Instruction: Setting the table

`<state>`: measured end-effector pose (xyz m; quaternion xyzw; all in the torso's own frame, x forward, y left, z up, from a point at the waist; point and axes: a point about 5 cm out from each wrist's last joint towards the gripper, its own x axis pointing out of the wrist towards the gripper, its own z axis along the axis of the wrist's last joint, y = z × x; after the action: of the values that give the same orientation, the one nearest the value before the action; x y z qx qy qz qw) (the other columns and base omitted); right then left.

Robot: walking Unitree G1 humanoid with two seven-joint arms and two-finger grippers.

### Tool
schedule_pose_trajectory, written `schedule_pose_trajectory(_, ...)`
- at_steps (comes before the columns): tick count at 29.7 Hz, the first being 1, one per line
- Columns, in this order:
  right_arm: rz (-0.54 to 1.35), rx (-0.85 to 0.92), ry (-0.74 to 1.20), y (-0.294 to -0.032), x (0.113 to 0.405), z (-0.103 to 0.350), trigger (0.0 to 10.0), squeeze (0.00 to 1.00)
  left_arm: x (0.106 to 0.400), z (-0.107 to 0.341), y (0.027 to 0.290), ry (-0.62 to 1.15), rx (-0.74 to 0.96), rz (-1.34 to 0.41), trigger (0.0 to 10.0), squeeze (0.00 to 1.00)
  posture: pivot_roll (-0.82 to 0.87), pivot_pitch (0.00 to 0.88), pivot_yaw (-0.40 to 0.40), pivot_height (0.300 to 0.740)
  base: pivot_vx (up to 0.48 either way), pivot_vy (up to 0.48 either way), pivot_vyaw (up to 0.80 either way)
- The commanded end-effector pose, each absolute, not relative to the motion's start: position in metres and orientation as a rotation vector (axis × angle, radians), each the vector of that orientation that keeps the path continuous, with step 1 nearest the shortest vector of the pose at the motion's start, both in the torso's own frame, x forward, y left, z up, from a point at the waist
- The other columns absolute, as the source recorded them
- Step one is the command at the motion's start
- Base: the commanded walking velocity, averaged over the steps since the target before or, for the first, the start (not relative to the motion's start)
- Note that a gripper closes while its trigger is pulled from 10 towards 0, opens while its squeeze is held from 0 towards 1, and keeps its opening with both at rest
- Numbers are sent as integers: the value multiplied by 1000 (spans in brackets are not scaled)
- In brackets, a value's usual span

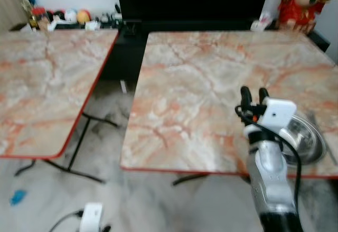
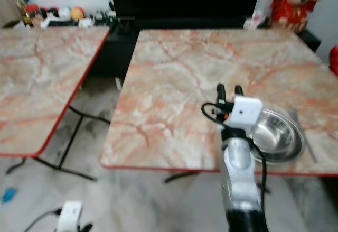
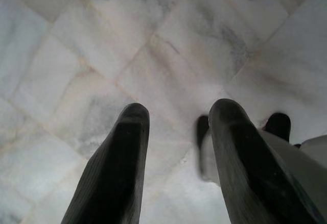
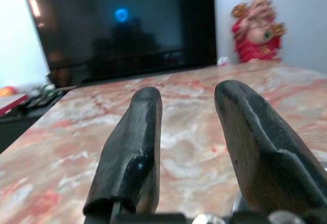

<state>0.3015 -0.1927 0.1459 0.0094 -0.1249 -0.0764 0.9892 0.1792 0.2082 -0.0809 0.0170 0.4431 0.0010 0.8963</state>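
Item 1, steel bowl (image 2: 277, 134): we find it on the right-hand table (image 2: 179, 79), at the table's 4 o'clock corner, close to the near red edge. Its left rim is hidden behind the right arm's white wrist housing (image 2: 243, 110); in the left eye view the housing and a black cable cover roughly half of it. Whether it holds anything we cannot make out.

Item 2, right claw (image 2: 228, 90): raised above the table, fingers parted with a clear gap between them, holding nothing. The bowl lies at 4 o'clock from the fingertips, just beside the wrist and not touching the fingers (image 4: 135, 147). In the right wrist view the fingers point across the marbled top toward a dark television screen (image 4: 122, 27) and a red figurine (image 4: 255, 30).

Item 3, left claw (image 3: 179, 132): hanging low over the pale marble floor (image 3: 76, 45), fingers apart and empty. A blurred white shape with dark ends sits behind its fingers; we cannot tell what it is.

Item 4, second table (image 1: 47, 79): at 9 o'clock, cut off by the frame's left edge.

Item 5, small clutter on the low shelf (image 1: 68, 18) at 11 o'clock: too blurred to name.

Item 6, blue scrap (image 1: 17, 196) on the floor at 8 o'clock: unidentifiable.
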Motion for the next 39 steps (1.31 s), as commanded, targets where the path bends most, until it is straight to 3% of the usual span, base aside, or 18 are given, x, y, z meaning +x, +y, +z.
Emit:
schedule_pose_trajectory(1, -137, 32, -274, -186, 304, 151, 10000, 0, 178, -80, 215, 922, 36, 25, 10000, 0, -16, 0, 8, 740, 0, 480, 0)
schedule_pose_trajectory(25, -132, 29, -295, -184, 311, 159, 10000, 0, 185, -77, 214, 904, 39, 19, 10000, 0, -29, 1, 19, 740, 0, 480, 0)
schedule_pose_trajectory(39, -113, 40, -290, -178, 314, 161, 10000, 0, 191, -74, 212, 884, 27, 32, 10000, 0, -16, 45, 3, 740, 0, 480, 0)
